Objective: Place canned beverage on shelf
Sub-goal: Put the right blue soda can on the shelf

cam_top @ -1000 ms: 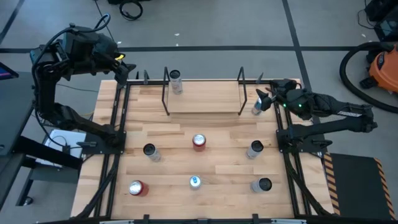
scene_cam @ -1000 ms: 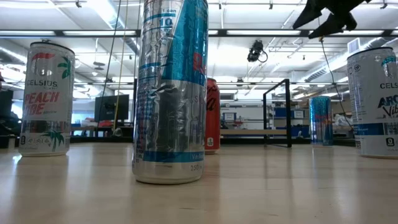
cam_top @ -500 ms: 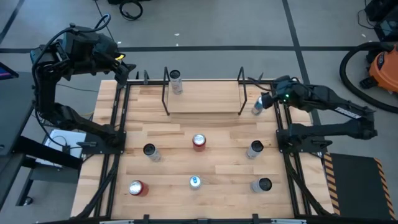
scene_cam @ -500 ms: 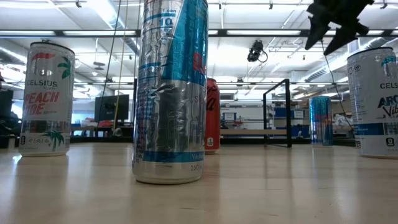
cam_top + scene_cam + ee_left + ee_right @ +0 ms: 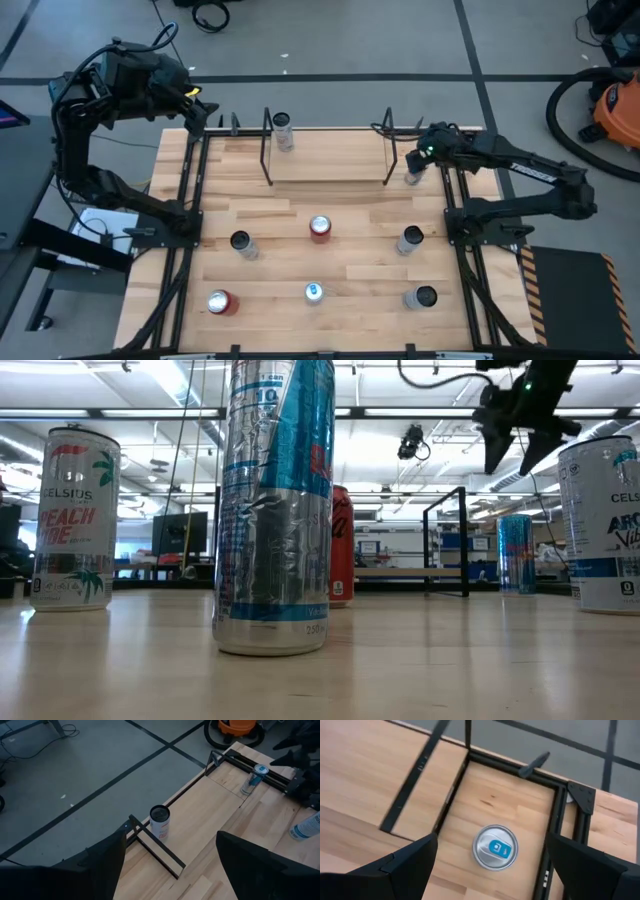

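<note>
The shelf (image 5: 328,158) stands at the table's far middle, a light board between two black rod end frames. A white can (image 5: 283,132) stands upright on its left end; it also shows in the left wrist view (image 5: 160,821). A slim blue can (image 5: 412,176) stands upright on the table just right of the shelf. My right gripper (image 5: 416,163) hangs open above it, fingers pointing down, apart from it. In the right wrist view the can's top (image 5: 495,847) lies between the fingers. My left gripper (image 5: 205,108) waits open past the table's far left corner.
Several more cans stand upright on the table: a red one (image 5: 320,228) in the middle, a dark-topped one (image 5: 241,243) to its left, one (image 5: 410,238) to its right, and three along the near side (image 5: 313,292). Black rails (image 5: 452,215) run along both table sides.
My right gripper has swung toward the table's left, over the slim blue can, has tipped its fingers from level to pointing down, and has come lower. The cans and the shelf have kept still.
</note>
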